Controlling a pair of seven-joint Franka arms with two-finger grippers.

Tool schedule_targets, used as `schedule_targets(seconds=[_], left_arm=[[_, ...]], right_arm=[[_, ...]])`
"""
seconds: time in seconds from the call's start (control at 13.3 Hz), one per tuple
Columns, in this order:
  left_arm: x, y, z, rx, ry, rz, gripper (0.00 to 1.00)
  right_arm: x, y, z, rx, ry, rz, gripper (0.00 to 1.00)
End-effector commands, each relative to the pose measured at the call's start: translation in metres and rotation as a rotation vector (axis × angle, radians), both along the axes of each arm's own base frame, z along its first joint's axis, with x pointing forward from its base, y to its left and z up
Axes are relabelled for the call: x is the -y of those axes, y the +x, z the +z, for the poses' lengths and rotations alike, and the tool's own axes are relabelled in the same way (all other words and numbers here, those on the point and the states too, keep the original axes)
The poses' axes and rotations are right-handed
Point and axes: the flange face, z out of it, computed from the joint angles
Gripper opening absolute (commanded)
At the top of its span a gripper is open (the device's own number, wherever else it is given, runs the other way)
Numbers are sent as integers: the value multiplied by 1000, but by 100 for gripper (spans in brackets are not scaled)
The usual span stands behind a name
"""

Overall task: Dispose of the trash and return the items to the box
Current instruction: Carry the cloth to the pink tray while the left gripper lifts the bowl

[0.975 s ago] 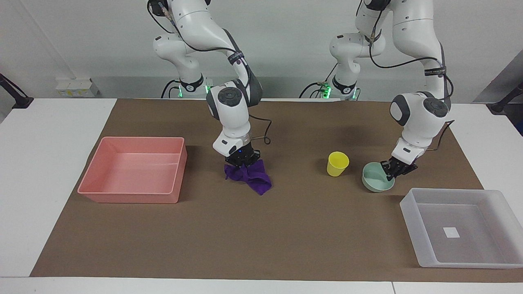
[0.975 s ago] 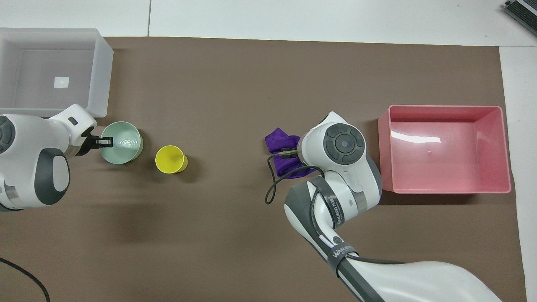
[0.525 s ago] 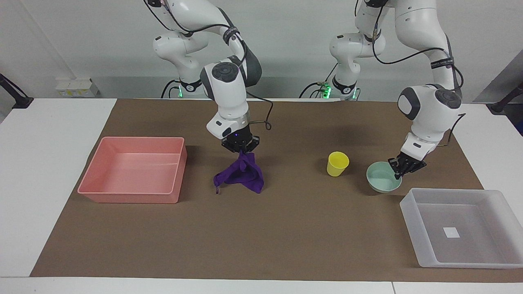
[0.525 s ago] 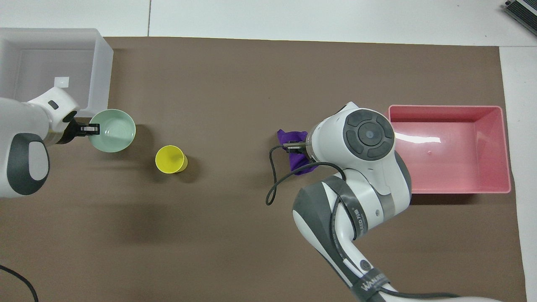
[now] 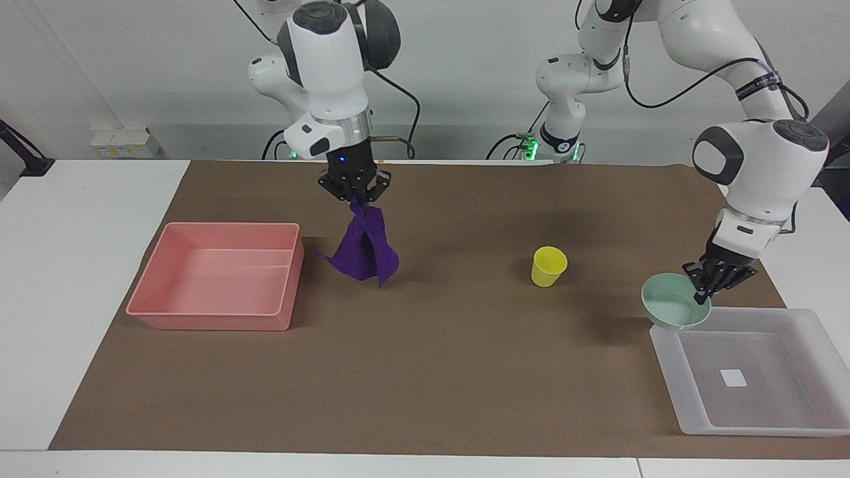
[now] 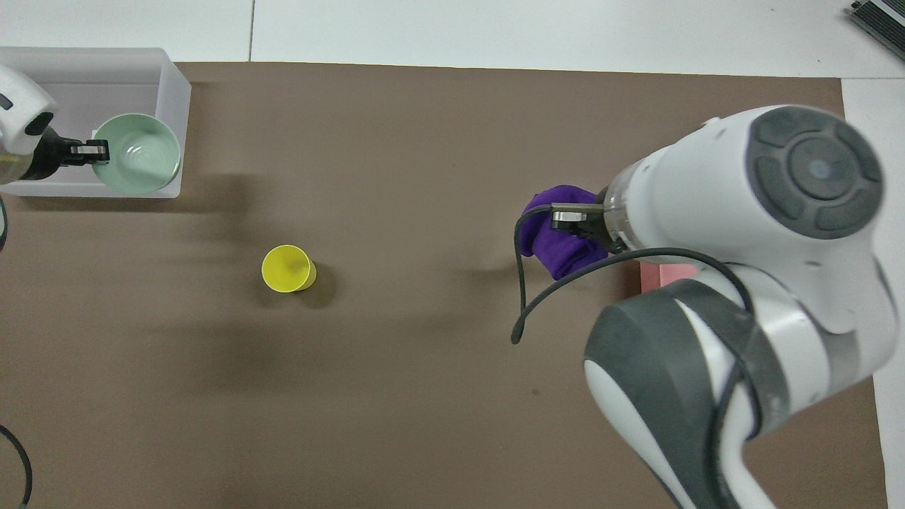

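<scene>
The purple rag point(image 5: 362, 249) hangs pinched in the right gripper point(image 5: 354, 194) beside the pink bin point(image 5: 219, 275), not yet dropped; the left gripper point(image 5: 714, 282) grips the bowl point(image 5: 674, 310) over the box point(image 5: 750, 372) rim; yellow cup point(image 5: 548, 266) waits untouched

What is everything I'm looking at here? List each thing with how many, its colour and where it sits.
Rag: one, deep purple, hanging in the air from the right gripper, over the mat beside the pink bin.
Bowl: one, pale mint green, held up by its rim over the edge of the clear tray.
Cup: one, yellow, upright on the mat, between the rag and the bowl.
Clear tray: one, whitish translucent, at the left arm's end of the table.
Pink bin: one, pink, at the right arm's end.
Mat: one, brown, covering the white table.
Right gripper: one, black, shut on the rag.
Left gripper: one, black, shut on the bowl's rim.
</scene>
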Motion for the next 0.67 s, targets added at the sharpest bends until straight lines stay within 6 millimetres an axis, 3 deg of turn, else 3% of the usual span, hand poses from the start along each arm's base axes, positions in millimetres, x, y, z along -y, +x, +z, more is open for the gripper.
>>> schedule_targets(seconds=[0.0, 0.15, 0.22, 0.3, 0.45, 0.6], left_arm=[[-20, 46, 4, 37, -3, 31, 0], [-34, 79, 2, 89, 1, 52, 0], [-59, 88, -2, 108, 4, 84, 0], [-66, 96, -9, 117, 6, 90, 0], [-69, 107, -23, 160, 16, 99, 0], [-84, 111, -42, 172, 37, 119, 0]], right_arm=[[45, -6, 30, 5, -48, 3, 0], [90, -6, 43, 1, -69, 18, 0], [112, -4, 46, 3, -73, 24, 0], [131, -1, 46, 3, -78, 22, 0], [177, 4, 35, 12, -90, 53, 0], [218, -4, 11, 26, -100, 81, 0]])
